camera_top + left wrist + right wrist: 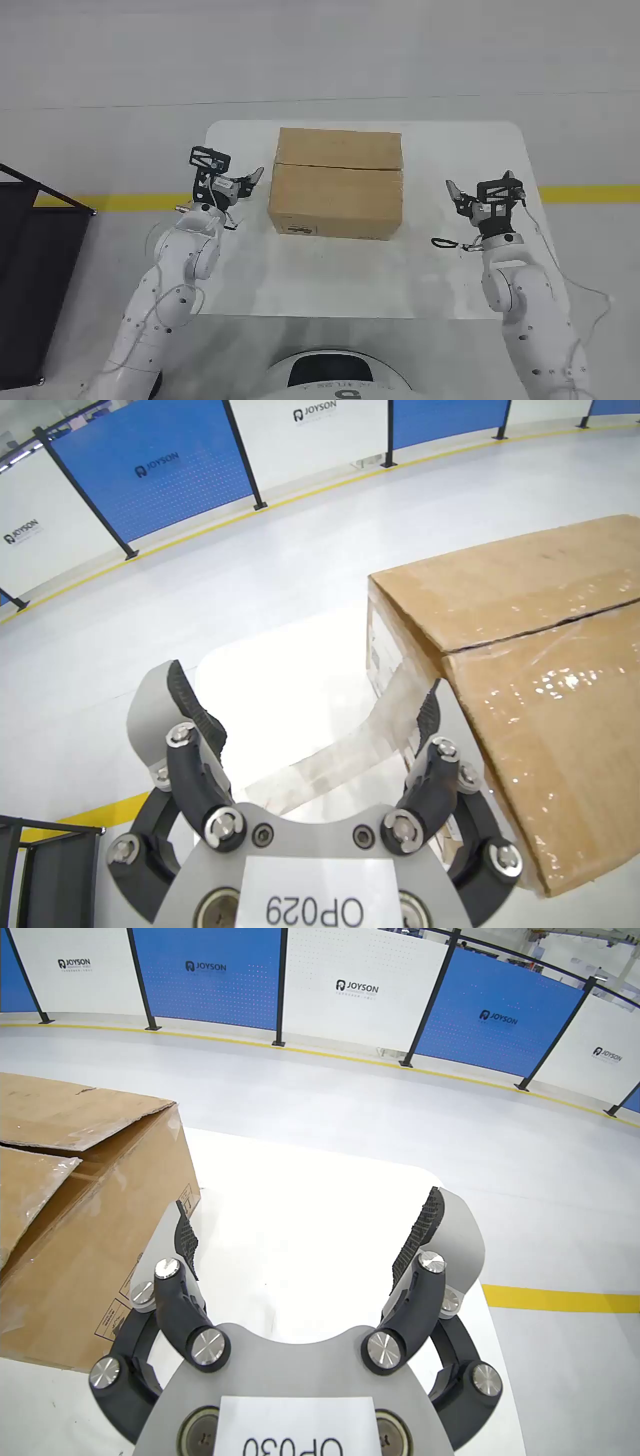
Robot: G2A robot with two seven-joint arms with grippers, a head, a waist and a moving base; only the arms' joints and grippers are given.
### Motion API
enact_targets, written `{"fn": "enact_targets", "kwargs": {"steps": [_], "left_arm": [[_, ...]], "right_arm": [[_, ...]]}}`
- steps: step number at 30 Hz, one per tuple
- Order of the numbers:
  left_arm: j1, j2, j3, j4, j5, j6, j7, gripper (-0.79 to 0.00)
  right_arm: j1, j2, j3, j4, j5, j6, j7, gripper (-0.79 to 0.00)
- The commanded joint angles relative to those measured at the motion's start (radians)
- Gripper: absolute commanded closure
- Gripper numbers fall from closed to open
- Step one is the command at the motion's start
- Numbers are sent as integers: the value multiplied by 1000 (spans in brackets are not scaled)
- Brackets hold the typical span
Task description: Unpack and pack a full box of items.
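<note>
A brown cardboard box [338, 182] sits in the middle of the white table [330, 275], its top flaps folded down with a seam between them. My left gripper [232, 187] hovers open just beside the box's left end; in the left wrist view the box [525, 640] lies close to one side of the gripper [305, 695], and a strip of clear tape hangs off the box's end wall. My right gripper [484, 196] stands open over the table's right part, a short way from the box [75, 1208]. Nothing is between the fingers of the right gripper [310, 1223].
A black frame [30, 260] stands on the floor left of the table. A yellow floor line [590, 192] runs under the table. Bare table surface lies in front of the box and to its right. Blue and white fence panels [350, 988] stand far off.
</note>
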Motion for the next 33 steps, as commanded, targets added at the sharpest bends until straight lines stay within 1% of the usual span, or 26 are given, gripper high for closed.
{"fn": "enact_targets", "kwargs": {"steps": [1,6,8,10,15,19,23,25,27,28,29,33], "left_arm": [[0,-1,-10,3,-9,10,0,-785],[-43,-6,14,36,2,-11,-41,-785],[-73,-11,31,63,-17,-24,-83,-785],[-99,-17,50,81,-52,-39,-102,-785],[-131,-24,86,101,-56,-86,-84,-785],[-116,-22,74,84,-68,-136,-31,-785],[-65,-11,29,33,-137,-274,50,-785],[-46,-5,7,19,-157,-338,64,-785],[-34,-1,-11,11,-171,-381,79,-785],[-31,2,-24,11,-151,-368,82,-785],[-24,3,-33,6,-113,-334,84,-785],[5,4,-60,-1,6,-157,74,-785]], "right_arm": [[0,0,0,0,0,0,0,-785],[0,0,0,0,0,0,0,-785],[0,0,0,0,0,0,0,-785],[0,0,0,0,0,0,0,-785],[0,0,0,0,0,0,0,-785],[0,0,0,0,0,0,0,-785],[0,0,0,0,0,0,0,-785],[0,0,0,0,0,0,0,-785],[0,0,0,0,0,0,0,-785],[0,0,0,0,0,0,0,-785],[0,0,0,0,0,0,0,-785],[0,0,0,0,0,0,0,-785]]}}
